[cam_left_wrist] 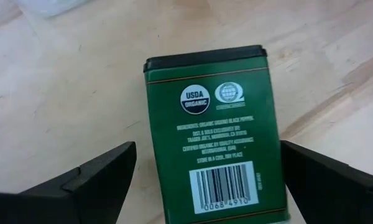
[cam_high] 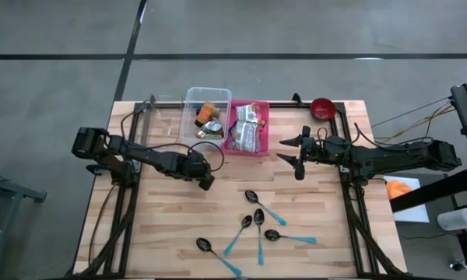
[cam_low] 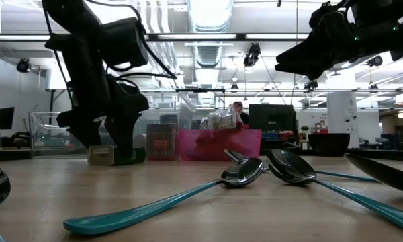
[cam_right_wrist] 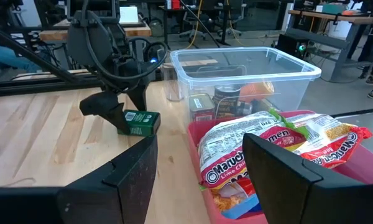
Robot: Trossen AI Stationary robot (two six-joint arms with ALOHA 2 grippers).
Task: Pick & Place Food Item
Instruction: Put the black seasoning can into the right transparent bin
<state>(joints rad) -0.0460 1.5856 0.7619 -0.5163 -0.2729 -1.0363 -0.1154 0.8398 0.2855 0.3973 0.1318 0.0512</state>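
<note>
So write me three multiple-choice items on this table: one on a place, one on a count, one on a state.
1. Where is the green tin?
A. In the clear bin
B. On the wooden table, between the left gripper's fingers
C. In the red bowl

2. How many teal-handled spoons lie on the table?
A. Three
B. Five
C. Seven

3. What state is the left gripper in?
A. Open, a finger on each side of the tin
C. Shut on a spoon
B. Shut and empty

Answers:
1 B: the left wrist view shows the tin lying on the wooden table, not in the clear bin.
2 B: the high view shows five spoons.
3 A: the left wrist view shows a gap between the left finger and the tin.
</note>
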